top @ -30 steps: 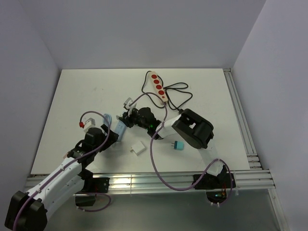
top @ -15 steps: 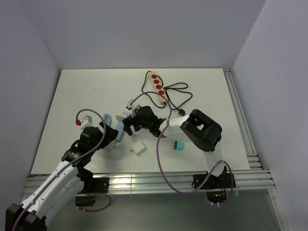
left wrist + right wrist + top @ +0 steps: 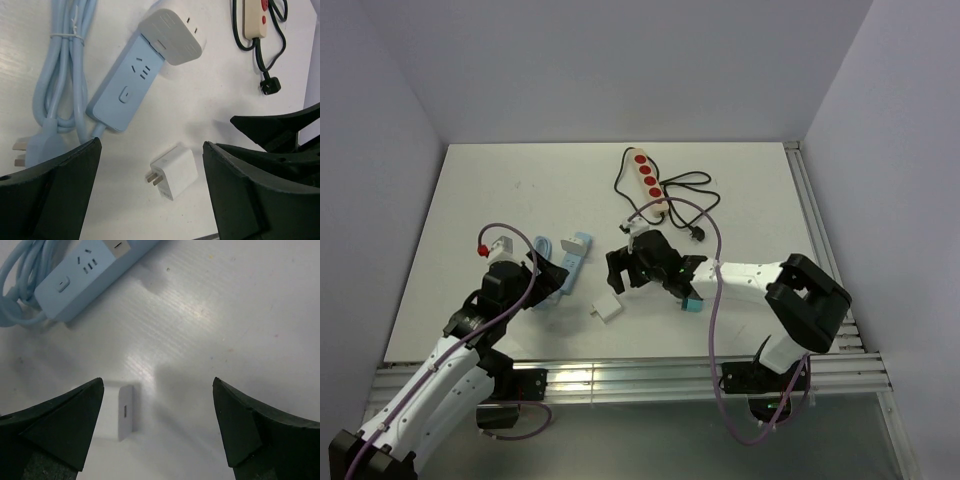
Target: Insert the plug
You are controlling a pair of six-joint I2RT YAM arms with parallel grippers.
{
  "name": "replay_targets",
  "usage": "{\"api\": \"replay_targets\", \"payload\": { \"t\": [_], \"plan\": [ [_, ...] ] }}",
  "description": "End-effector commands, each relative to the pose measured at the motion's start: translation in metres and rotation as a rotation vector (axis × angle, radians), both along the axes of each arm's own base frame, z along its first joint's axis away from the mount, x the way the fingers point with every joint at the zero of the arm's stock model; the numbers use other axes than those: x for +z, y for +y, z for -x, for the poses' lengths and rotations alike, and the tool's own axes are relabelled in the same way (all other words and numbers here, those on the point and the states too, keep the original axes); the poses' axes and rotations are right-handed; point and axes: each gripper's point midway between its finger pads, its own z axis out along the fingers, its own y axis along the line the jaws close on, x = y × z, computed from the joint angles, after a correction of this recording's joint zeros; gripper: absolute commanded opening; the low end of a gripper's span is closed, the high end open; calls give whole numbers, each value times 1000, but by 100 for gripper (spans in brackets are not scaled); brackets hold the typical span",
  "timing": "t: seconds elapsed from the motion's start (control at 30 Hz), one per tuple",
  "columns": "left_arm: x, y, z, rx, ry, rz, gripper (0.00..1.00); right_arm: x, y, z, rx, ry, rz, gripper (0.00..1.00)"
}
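Observation:
A light blue power strip (image 3: 127, 85) (image 3: 571, 267) lies on the white table. A grey plug block (image 3: 172, 32) (image 3: 583, 241) sits on the strip's far end. A small white two-pin plug (image 3: 175, 172) (image 3: 607, 310) (image 3: 120, 412) lies loose on the table, nearer than the strip. My left gripper (image 3: 150, 150) (image 3: 552, 284) is open, with nothing in it, hovering just left of the white plug. My right gripper (image 3: 159, 385) (image 3: 625, 268) is also open and holds nothing. It stands just beyond the white plug and right of the blue strip (image 3: 85, 270).
The strip's blue cable (image 3: 57, 75) lies coiled to its left. A beige power strip with red sockets (image 3: 648, 180) and its black cord and plug (image 3: 699, 236) lie at the back. A teal plug (image 3: 691, 301) lies under the right forearm.
The right gripper has opened, left the grey plug on the blue strip and drawn back to the right. The left gripper has opened wider and pulled back slightly.

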Motion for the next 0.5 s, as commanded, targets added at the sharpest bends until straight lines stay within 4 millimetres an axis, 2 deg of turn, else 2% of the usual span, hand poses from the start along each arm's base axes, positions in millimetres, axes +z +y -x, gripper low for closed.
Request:
{"api": "replay_targets", "payload": {
  "t": [0.0, 0.07, 0.23, 0.33, 0.47],
  "plan": [
    [27, -15, -6, -59, -54, 49, 88, 17, 5, 29, -12, 122, 11, 96],
    [30, -20, -5, -82, -58, 63, 87, 19, 16, 48, 39, 135, 42, 96],
    [37, -21, -3, -93, -64, 70, 86, 1, 27, 67, 95, 169, 104, 96],
    [42, -20, -1, -97, -59, 60, 86, -13, 29, 71, 98, 170, 125, 95],
    [45, -20, 0, -109, -51, 50, 85, -19, 31, 72, 88, 144, 166, 95]
  ]
}}
